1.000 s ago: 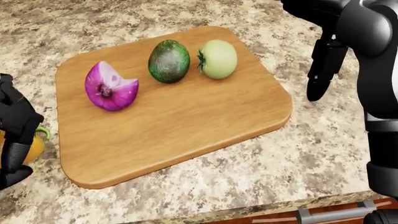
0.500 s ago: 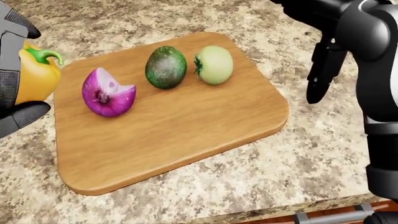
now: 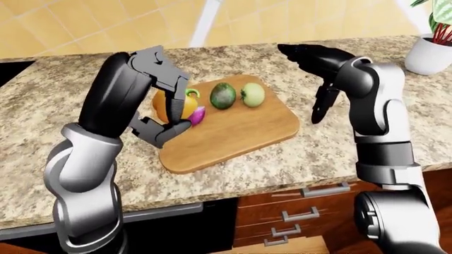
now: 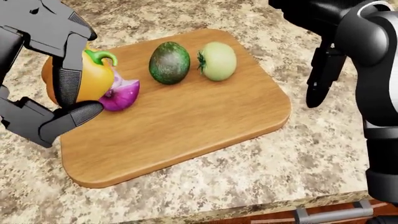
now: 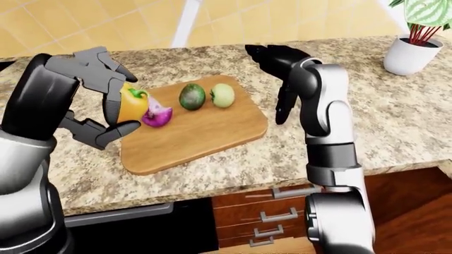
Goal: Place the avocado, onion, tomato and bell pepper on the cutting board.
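Black-fingered left robot hand (image 4: 59, 88) gripping the bell pepper (image 4: 87, 80), pinching its smooth yellow-orange skin between upper fingers and a lower thumb, stem kept up, probably for setting down upright. Hanging over the left end of the cutting board (image 4: 186, 126), crowding the cut purple onion (image 4: 122, 93) so closely that contact cannot be ruled out. Needing, by the look of it, a bare spot lower on the board before letting go. Resting further right on the warm wood grain: the dark, pebbled avocado (image 4: 169, 62) and the pale green tomato (image 4: 218, 60), side by side. Idling above the speckled granite worktop (image 4: 311, 154) off the board's right edge, right robot hand (image 3: 311, 55) holding nothing, fingers loosely extended.
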